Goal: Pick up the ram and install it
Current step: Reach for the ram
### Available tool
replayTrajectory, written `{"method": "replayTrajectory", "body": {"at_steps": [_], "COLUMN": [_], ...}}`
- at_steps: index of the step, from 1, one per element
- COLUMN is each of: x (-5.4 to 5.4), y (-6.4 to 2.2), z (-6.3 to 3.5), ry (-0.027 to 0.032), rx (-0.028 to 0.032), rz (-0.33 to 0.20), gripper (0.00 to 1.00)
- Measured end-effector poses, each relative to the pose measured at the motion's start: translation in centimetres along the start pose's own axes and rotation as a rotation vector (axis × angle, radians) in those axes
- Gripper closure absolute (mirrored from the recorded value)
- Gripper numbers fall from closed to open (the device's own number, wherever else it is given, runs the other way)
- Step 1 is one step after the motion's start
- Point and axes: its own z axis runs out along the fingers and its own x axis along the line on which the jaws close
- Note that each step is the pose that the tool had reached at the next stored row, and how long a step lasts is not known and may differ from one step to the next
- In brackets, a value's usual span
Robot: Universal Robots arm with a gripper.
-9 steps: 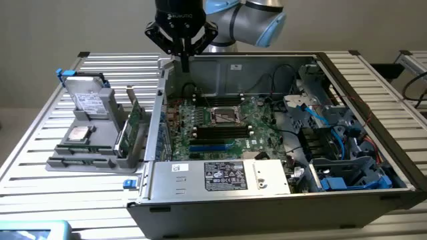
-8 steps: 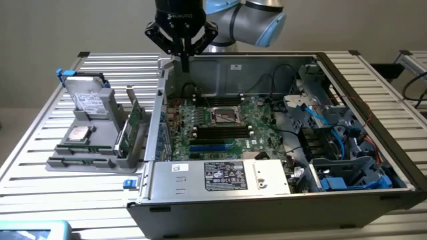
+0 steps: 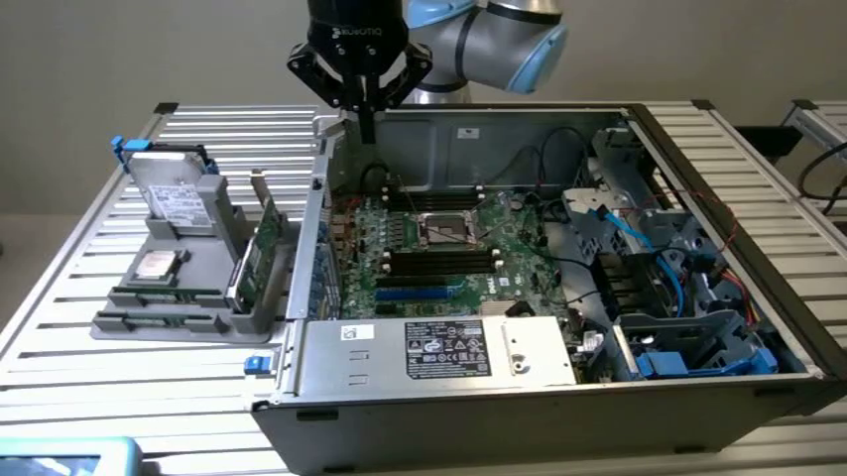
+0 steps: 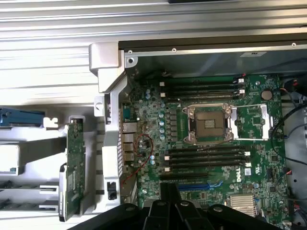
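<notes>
Gripper (image 3: 367,136) closed, empty, above case (image 3: 443,141) far corner edge; open room over motherboard (image 3: 519,236) alongside.

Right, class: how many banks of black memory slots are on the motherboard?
2: first bank between the processor socket and the case wall; second bank on the socket's other side. Others could be hidden.
</notes>
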Motion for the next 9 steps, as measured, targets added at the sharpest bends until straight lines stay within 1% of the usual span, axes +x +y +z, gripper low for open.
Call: {"method": "replayTrajectory", "body": {"at_steps": [5,9], "x": [0.1,0.6], "y": [-0.01,-0.17], "z": [0.02,0.0], "ry": [0.0,0.0006], "rx": [-0.0001,0.0001], "rz": [0.0,0.0], "gripper": [0.89,0.89]}}
